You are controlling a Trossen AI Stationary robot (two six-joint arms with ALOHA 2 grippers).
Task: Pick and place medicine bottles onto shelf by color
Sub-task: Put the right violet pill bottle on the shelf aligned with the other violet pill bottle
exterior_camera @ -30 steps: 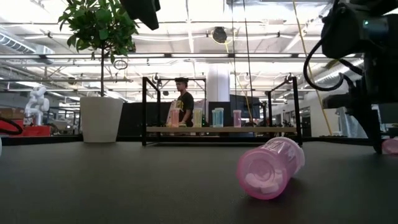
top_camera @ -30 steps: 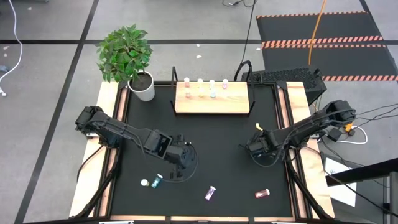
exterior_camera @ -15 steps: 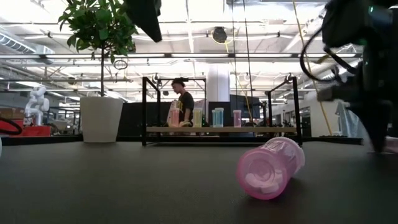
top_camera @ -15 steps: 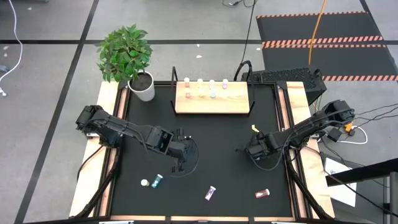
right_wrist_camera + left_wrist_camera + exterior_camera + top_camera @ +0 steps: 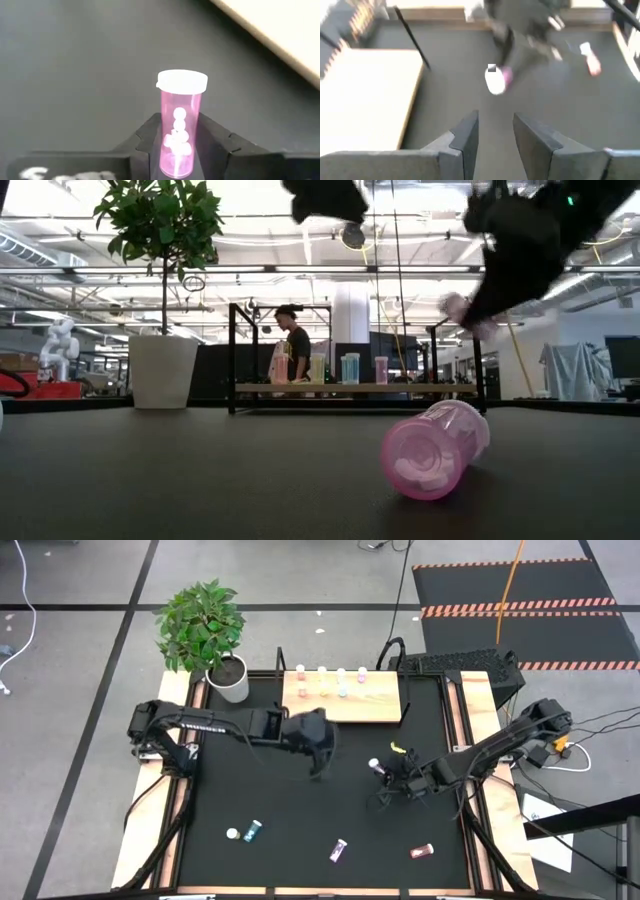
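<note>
Right gripper (image 5: 177,150) clamps a pink bottle (image 5: 180,127), white cap pointing out past the fingertips, pills visible inside. High view: it sits near table centre, at about 5 o'clock from the shelf (image 5: 341,700), lifted off the black mat (image 5: 300,830). Left gripper (image 5: 495,135) hangs at 7 o'clock from the shelf's front edge, fingers a narrow gap apart, holding nothing. Four bottles (image 5: 331,679) stand in a row on the shelf. Loose on the mat at 6 o'clock: a teal bottle (image 5: 254,830), a purple bottle (image 5: 339,850), another pink bottle (image 5: 422,851). Plant pot (image 5: 229,679) at 9 o'clock from the shelf.
</note>
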